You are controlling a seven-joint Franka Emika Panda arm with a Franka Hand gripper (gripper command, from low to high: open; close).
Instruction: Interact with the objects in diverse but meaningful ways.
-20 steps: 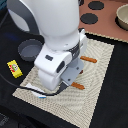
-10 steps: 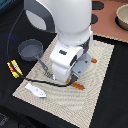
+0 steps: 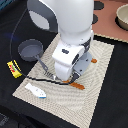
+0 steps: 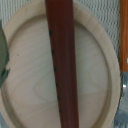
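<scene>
In the wrist view a dark red-brown sausage (image 4: 62, 60) lies lengthwise across a round pale wooden plate (image 4: 30, 75), right under the camera. My fingers do not show there. In the exterior view my hand (image 3: 67, 75) hangs low over the striped placemat (image 3: 97, 85) and hides the plate, the sausage and its own fingertips. The grey-blue saucepan (image 3: 31, 50) stands beside the mat's edge on the exterior view's left. A yellow packet (image 3: 14, 68) lies in front of it on the dark table. The white-and-blue fish (image 3: 36, 91) rests on the mat's near corner.
Two orange pieces (image 3: 77, 85) (image 3: 93, 61) stick out from under the hand on the mat. An orange strip (image 4: 124, 35) shows beside the plate. A black cable (image 3: 30, 77) loops from the arm. A beige bowl (image 3: 122, 17) sits on a brown board at the back.
The arm has swung toward the exterior view's right, uncovering the saucepan and the fish. The objects on the table have stayed where they were.
</scene>
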